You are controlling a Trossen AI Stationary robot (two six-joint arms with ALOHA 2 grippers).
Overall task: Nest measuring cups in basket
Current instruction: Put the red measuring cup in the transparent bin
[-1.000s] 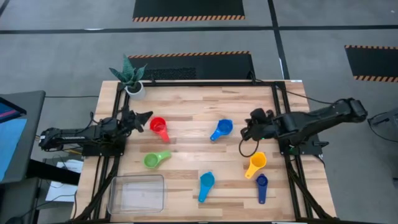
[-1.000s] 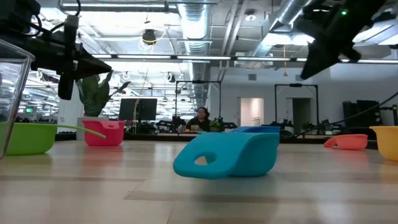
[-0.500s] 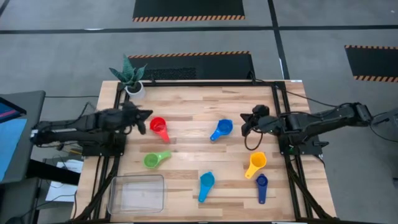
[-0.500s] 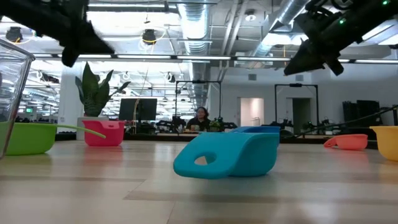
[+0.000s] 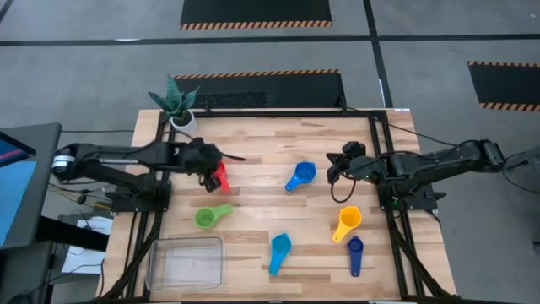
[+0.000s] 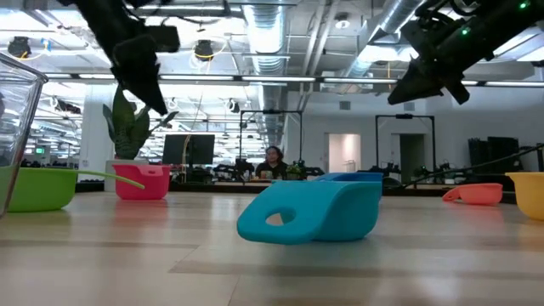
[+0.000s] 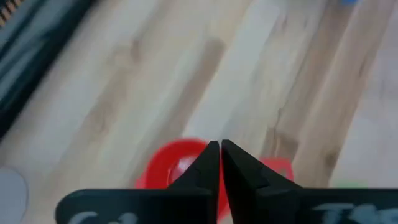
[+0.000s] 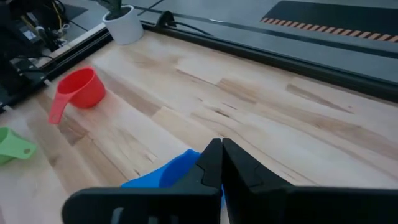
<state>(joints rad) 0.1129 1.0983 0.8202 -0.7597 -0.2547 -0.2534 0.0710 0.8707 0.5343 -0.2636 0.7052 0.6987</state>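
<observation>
Six measuring cups lie apart on the wooden table: red (image 5: 219, 178), medium blue (image 5: 299, 176), green (image 5: 211, 216), yellow (image 5: 346, 224), light blue (image 5: 279, 250) and dark blue (image 5: 354, 254). The clear basket (image 5: 186, 262) stands at the near left corner. My left gripper (image 5: 217, 165) is shut and hangs tipped downward just above the red cup (image 7: 171, 167), touching nothing. My right gripper (image 5: 332, 166) is shut in the air, right of the medium blue cup (image 8: 165, 175).
A white plant pot (image 5: 181, 119) stands at the table's far left corner. Black frame rails run along the left and right table edges. Bare wood lies between the cups in the middle of the table.
My left gripper has swung from the table's left edge toward the right and down, coming over the red cup while tipping downward and rolling. My right gripper has tipped a little and moved slightly inward toward the table's middle, then kept still. No cup has moved.
</observation>
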